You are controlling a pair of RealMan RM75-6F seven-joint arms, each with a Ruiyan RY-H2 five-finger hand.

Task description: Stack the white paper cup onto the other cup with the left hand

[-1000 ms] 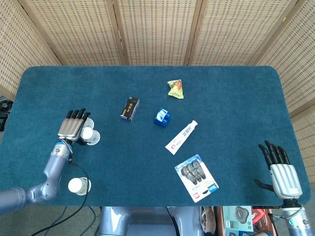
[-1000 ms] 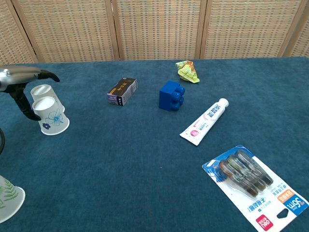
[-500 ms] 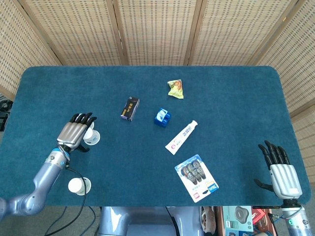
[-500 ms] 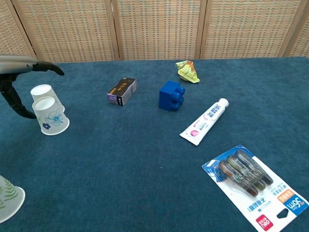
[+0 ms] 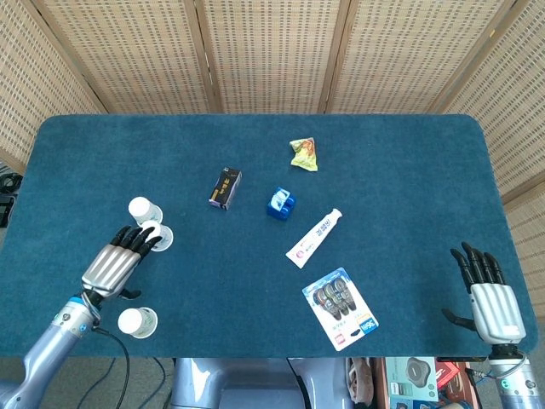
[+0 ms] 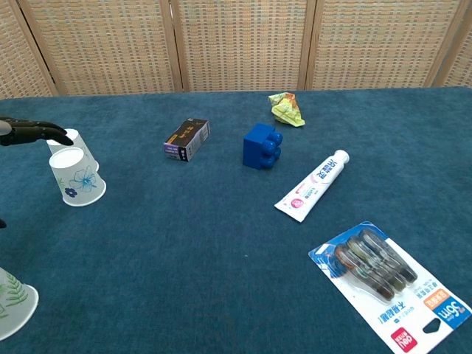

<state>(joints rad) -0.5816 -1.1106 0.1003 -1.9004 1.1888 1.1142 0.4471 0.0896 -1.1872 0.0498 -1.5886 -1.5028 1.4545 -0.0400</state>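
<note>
Two paper cups stand upside down side by side at the left of the table. The plain white cup (image 5: 139, 207) (image 6: 71, 141) is the farther one. The blue-flower cup (image 5: 159, 238) (image 6: 77, 178) stands just in front of it. My left hand (image 5: 113, 261) hovers near the table's front, open and flat, holding nothing. Its fingertips (image 6: 44, 133) reach over the edge of the blue-flower cup in the head view. My right hand (image 5: 489, 295) rests open at the front right corner, empty.
A third cup with green leaves (image 5: 136, 322) (image 6: 11, 304) sits by the front left edge. Mid-table lie a dark small box (image 5: 225, 188), a blue block (image 5: 281, 204), a yellow-green wrapper (image 5: 304, 154), a toothpaste tube (image 5: 313, 238) and a correction tape pack (image 5: 341, 308).
My left hand has drawn back toward the front left, off the farther cup. The plain white cup, hidden under the hand before, now shows in the head view.
</note>
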